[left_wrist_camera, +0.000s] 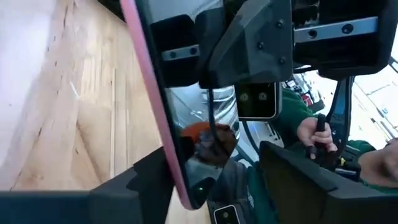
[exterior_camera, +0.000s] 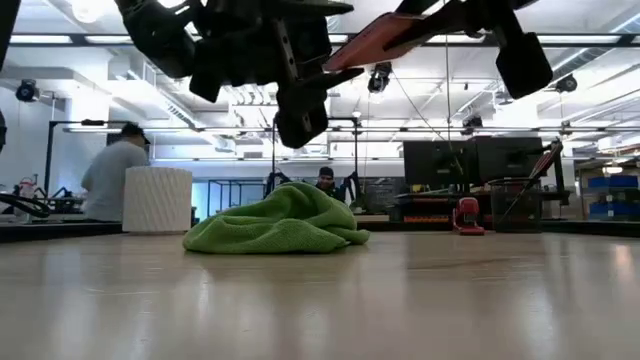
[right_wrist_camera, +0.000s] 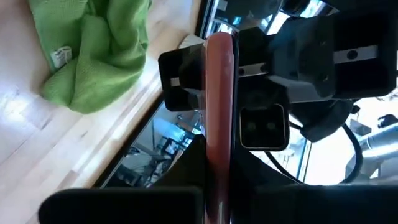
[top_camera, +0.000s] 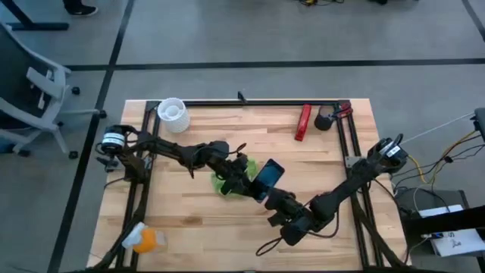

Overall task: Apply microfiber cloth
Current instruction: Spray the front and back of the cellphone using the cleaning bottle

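The lime-green microfiber cloth lies bunched on the table, with no gripper on it; it also shows in the low view. A black phone in a pink case hangs above it, tilted. My right gripper is shut on the phone's near end. My left gripper is open at the phone's other end. Its fingers stand on either side of that end, and I cannot tell whether they touch it. My right gripper pinches the phone's near end between its two fingers, one on each flat face. The fingers come from the table's near right side. The phone is lifted clear of the table, slanting, above the cloth.
A white ribbed cup stands at the far left. A red object and a black one lie at the far right. An orange-and-white spray bottle lies at the near left corner. People show in the room behind.
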Motion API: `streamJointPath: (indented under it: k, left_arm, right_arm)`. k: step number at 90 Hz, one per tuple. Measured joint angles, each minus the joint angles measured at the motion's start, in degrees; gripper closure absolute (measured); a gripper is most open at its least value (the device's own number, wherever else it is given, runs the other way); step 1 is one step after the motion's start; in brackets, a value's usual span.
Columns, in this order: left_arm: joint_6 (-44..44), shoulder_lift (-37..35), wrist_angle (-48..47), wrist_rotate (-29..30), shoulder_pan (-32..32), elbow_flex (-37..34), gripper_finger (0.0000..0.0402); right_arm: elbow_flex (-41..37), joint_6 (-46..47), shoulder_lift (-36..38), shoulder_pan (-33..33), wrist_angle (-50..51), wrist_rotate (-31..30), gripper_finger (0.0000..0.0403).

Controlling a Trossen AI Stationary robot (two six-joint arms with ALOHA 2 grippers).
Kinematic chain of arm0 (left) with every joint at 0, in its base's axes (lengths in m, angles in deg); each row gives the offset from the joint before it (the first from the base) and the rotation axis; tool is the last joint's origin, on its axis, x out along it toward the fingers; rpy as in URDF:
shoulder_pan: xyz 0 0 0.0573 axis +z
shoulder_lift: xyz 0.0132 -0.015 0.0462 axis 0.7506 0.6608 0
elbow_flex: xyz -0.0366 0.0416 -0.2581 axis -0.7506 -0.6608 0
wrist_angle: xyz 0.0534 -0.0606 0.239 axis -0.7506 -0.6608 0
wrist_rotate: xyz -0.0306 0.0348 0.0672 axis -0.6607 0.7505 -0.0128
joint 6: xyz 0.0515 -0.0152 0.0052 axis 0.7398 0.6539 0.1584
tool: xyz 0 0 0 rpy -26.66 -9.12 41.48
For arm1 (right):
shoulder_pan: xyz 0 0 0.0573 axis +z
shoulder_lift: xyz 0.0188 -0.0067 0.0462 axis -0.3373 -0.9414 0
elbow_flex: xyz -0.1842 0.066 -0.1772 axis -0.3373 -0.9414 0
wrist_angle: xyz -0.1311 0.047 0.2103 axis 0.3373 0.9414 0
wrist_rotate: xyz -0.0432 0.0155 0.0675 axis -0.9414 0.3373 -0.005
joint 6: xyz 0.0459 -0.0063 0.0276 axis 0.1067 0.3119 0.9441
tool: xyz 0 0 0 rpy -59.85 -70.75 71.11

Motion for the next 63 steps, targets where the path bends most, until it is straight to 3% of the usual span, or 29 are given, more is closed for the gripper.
streamJointPath:
  k: [22,35,63]
  left_arm:
    - [2.1,0.2,-0.5,1.6,0.0,-0.2,0.0322]
    - [2.8,0.2,-0.5,1.8,0.0,-0.2,0.0355]
    - [4.7,0.2,0.5,3.5,0.0,-0.3,0.0371]
  right_arm:
    - [0.0,-0.2,0.0,-0.5,-0.5,1.2,0.0394]
    - [0.0,1.1,0.0,-0.8,-0.2,1.5,0.0386]
    - [0.0,4.0,0.1,-1.1,-0.9,7.6,0.0280]
